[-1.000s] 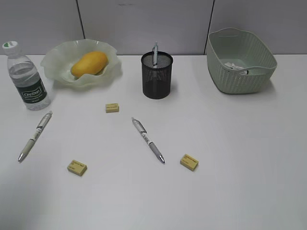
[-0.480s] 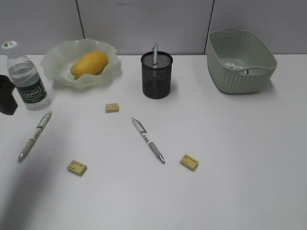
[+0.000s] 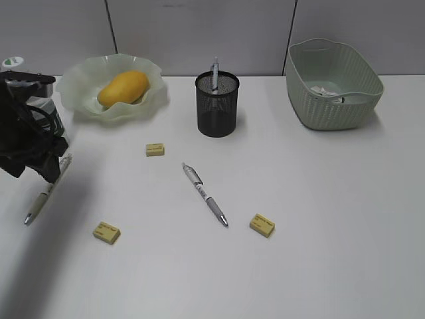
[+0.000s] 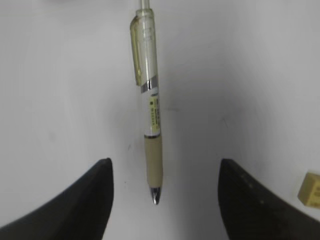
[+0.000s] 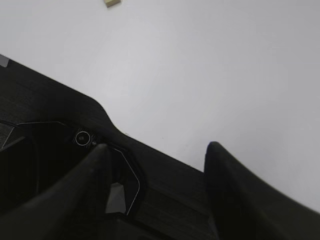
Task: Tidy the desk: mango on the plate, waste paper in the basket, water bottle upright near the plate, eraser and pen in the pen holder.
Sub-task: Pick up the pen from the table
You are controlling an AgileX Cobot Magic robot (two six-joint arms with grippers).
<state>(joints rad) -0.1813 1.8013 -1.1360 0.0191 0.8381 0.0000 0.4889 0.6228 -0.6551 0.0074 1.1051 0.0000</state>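
Note:
My left gripper (image 3: 41, 165) hangs open above the left pen (image 3: 44, 191). In the left wrist view that pen (image 4: 150, 105) lies lengthwise on the desk (image 3: 319, 199), its tip between the spread fingers of the gripper (image 4: 165, 161), untouched. The arm hides most of the water bottle; its white cap (image 3: 11, 62) shows. The mango (image 3: 123, 88) lies in the plate (image 3: 85, 74). A pen (image 3: 214, 69) stands in the pen holder (image 3: 217, 106). Another pen (image 3: 205, 194) and three erasers (image 3: 155, 149) (image 3: 106, 232) (image 3: 262, 224) lie loose. Waste paper (image 3: 324, 91) sits in the basket (image 3: 332, 106). My right gripper (image 5: 159, 146) is open and empty.
The right arm stays outside the exterior view; its gripper hovers over a dark base (image 5: 55, 125) at the desk's edge, with an eraser (image 5: 112, 2) far off. An eraser (image 4: 312, 189) lies right of the left gripper. Grey wall panels (image 3: 199, 33) close the back.
The left arm has come in from the left edge, moved in front of the water bottle and now stands over the left pen. Nothing on the desk has shifted.

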